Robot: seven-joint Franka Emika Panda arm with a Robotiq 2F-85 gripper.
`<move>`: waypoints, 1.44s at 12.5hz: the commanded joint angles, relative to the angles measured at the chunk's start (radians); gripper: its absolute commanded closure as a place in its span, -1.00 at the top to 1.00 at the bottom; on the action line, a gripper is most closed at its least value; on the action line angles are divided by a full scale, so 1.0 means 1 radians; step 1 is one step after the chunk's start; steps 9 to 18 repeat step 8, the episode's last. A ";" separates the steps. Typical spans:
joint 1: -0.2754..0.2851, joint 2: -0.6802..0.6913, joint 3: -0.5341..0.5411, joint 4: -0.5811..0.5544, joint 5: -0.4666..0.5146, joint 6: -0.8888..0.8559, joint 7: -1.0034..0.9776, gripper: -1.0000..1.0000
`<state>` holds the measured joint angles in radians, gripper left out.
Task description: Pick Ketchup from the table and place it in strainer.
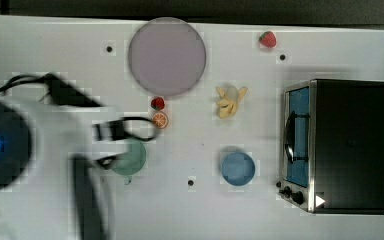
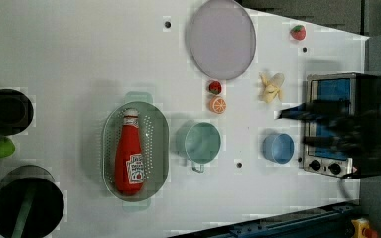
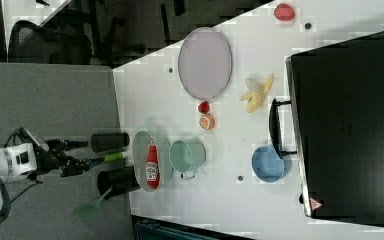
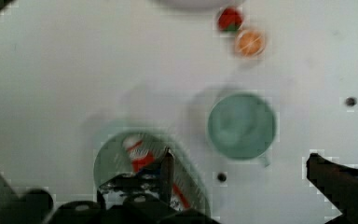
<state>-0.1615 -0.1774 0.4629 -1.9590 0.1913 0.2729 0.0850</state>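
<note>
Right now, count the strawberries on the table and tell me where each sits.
2. One strawberry lies between the purple plate and the orange slice; the other strawberry sits near the table's far corner, beyond the toaster oven. More may be hidden.

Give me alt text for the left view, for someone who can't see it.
A red Ketchup bottle lies inside the pale green strainer on a white table. On the left view's right sit a green cup, blue bowl and toaster oven.
</note>
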 commanded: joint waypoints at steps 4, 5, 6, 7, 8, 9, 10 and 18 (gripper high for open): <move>-0.066 -0.014 -0.257 0.028 -0.098 -0.112 -0.099 1.00; -0.066 -0.011 -0.269 0.038 -0.148 -0.106 -0.097 1.00; -0.066 -0.003 -0.270 0.053 -0.172 -0.102 -0.097 1.00; -0.066 0.003 -0.267 0.068 -0.181 -0.102 -0.097 1.00; -0.066 0.004 -0.266 0.077 -0.170 -0.111 -0.096 1.00; -0.066 0.004 -0.266 0.077 -0.170 -0.111 -0.096 1.00; -0.066 0.004 -0.266 0.077 -0.170 -0.111 -0.096 1.00; -0.066 0.004 -0.266 0.077 -0.170 -0.111 -0.096 1.00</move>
